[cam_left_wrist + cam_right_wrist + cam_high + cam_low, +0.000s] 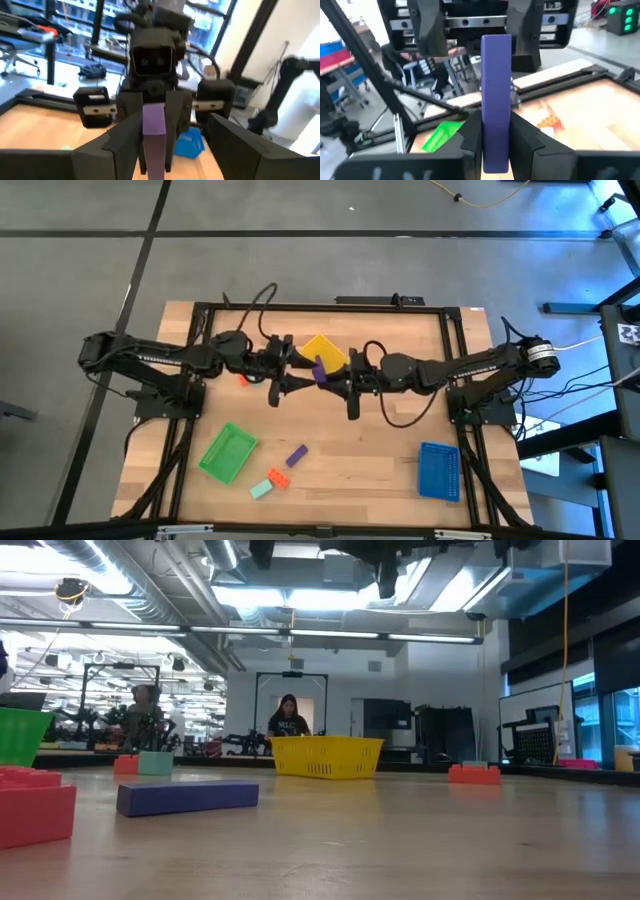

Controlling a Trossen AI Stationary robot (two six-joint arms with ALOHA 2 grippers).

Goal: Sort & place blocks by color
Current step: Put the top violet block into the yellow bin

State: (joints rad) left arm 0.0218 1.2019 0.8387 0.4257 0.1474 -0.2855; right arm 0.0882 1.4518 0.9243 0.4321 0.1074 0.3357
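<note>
One purple block (496, 100) (right gripper (496, 142), clamped)

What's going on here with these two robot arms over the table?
The two arms meet in mid-air beside the yellow tray. The right gripper has its jaws shut on an elongated purple block, held out toward the open left gripper. Another purple block, an orange-red brick and a mint one lie loose near the green tray.

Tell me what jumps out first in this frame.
The two arms meet mid-table beside the yellow tray, with a purple block held up between them. The right gripper is clamped on its end, while the left gripper faces it, open. Loose blocks lie near the green tray.
</note>
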